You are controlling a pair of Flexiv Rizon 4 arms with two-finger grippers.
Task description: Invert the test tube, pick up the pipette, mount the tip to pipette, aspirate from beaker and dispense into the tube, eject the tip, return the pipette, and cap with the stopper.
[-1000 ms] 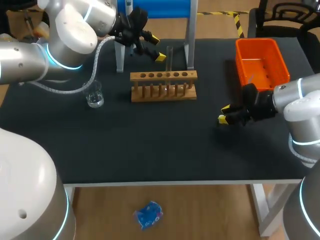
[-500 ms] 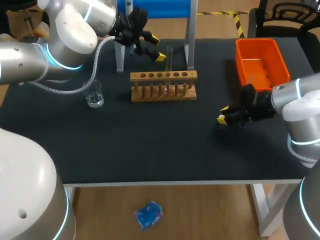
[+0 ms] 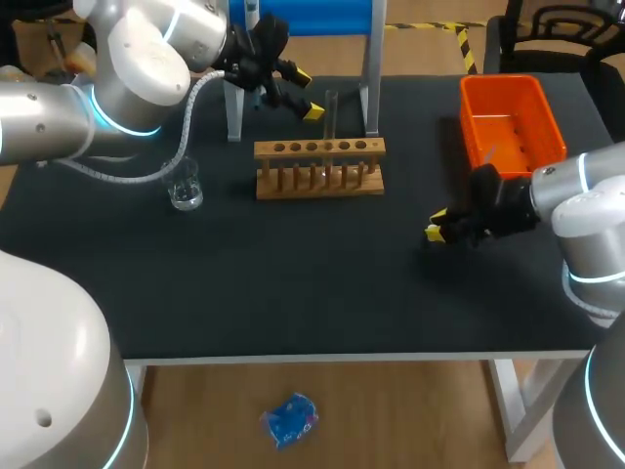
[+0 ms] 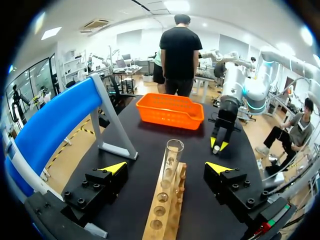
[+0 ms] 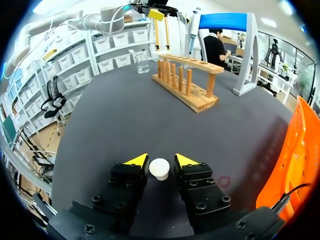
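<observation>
A white stopper [image 5: 159, 169] lies on the black table between the fingers of my right gripper [image 5: 161, 161]. The jaws are open but stand close on either side of it, with a thin gap showing at one finger. In the head view that gripper [image 3: 436, 224] is low at the table's right. A clear test tube [image 3: 331, 111] stands upright in the wooden rack [image 3: 319, 167]. My left gripper [image 3: 305, 94] hovers wide open just left of the tube; in its own view the tube [image 4: 172, 156] rises ahead between its fingers. The pipette [image 3: 252, 14] hangs on the blue stand.
A glass beaker [image 3: 184, 185] sits left of the rack. An orange bin [image 3: 510, 125] stands at the back right, behind my right arm. The blue-topped stand [image 3: 369, 68] has its legs behind the rack.
My right gripper's fingers have drawn closer together around the stopper. The left arm has not moved.
</observation>
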